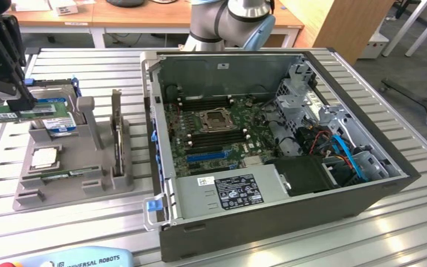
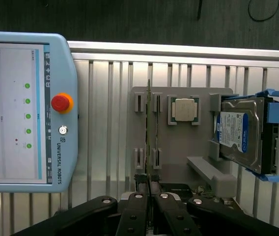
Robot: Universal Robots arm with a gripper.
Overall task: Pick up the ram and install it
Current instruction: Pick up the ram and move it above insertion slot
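Ram (image 1: 46,109) sits pinched edge-on in the claw (image 2: 149,189), whose narrow jaws clamp it near the middle so the stick juts out on both sides, one end over the grey parts holder (image 2: 179,147), which, we judge, leaves its long edge free for the motherboard (image 1: 213,128), well apart from the claw.

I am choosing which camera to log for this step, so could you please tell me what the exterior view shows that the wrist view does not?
Exterior view: the open computer case with its motherboard, and the dark card standing in the grey tray.
Wrist view: the screen and red stop button on the control pendant.
Shared: the tray, the hard drive, the processor chip, the pendant, and the hand shut on the memory stick.
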